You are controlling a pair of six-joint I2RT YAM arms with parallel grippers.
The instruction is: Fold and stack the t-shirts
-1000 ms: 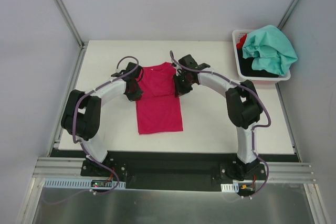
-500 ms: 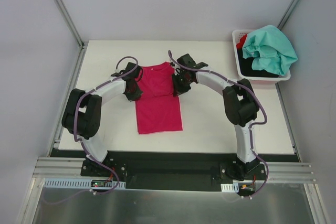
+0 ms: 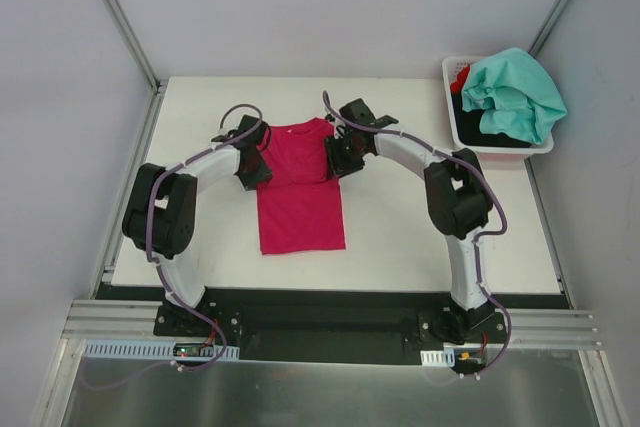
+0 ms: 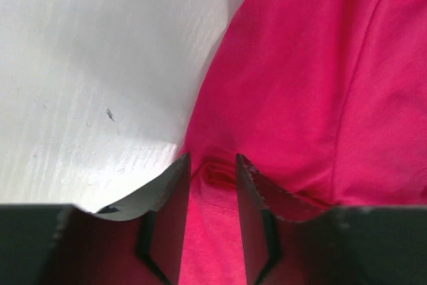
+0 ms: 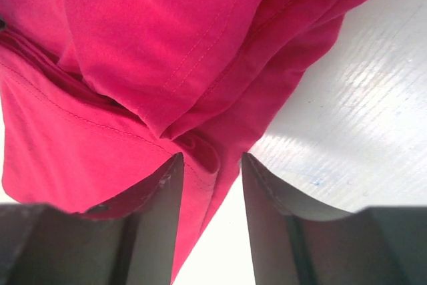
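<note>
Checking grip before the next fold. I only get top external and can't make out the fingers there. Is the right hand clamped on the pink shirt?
Observer: No. In the right wrist view, the right hand has its fingers apart. The folded edge of the pink t-shirt lies between them, and bare table shows in the gap.
Operator: Left hand?
Observer: The left hand has a narrower gap, with a small bunched fold of the shirt between the fingers. I can't tell whether they press it.
Operator: Over cloth or table?
Observer: It's at the shirt's edge, with cloth on one side and white table on the other.
</note>
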